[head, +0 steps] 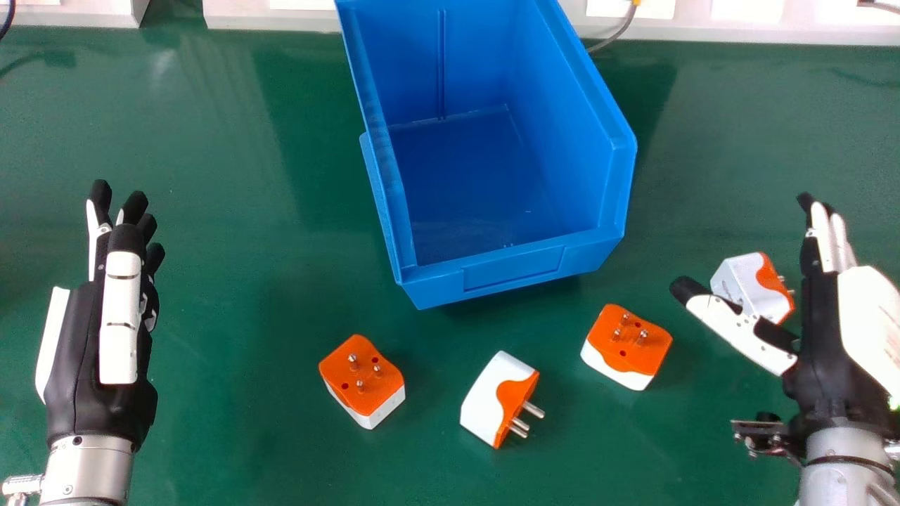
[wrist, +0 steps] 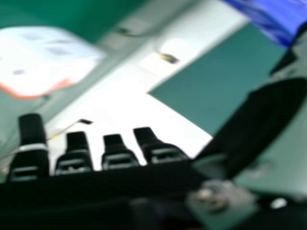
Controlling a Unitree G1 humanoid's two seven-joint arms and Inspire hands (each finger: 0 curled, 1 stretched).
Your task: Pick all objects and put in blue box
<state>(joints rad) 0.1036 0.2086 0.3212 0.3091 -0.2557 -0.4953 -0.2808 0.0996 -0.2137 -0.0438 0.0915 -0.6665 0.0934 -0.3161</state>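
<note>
An empty blue box (head: 513, 260) stands at the top centre of the head view. Below it lie three orange-and-white plug adapters: one at left (head: 362, 379), one on its side in the middle (head: 492, 400), one at right (head: 628, 344). A fourth adapter (head: 749, 284) is partly behind the thumb of my right hand (head: 819, 337), which is open and holds nothing. In the right hand view the right hand (wrist: 120, 155) shows straight fingertips, with an adapter (wrist: 43, 62) and a blue box part (wrist: 273, 17) beyond. My left hand (head: 105, 309) is at the far left, open.
The green table (head: 232, 211) extends around the box and under both hands. White panels (head: 759, 24) run along its far edge, with a grey cable (head: 617, 34) beside the box's far right side.
</note>
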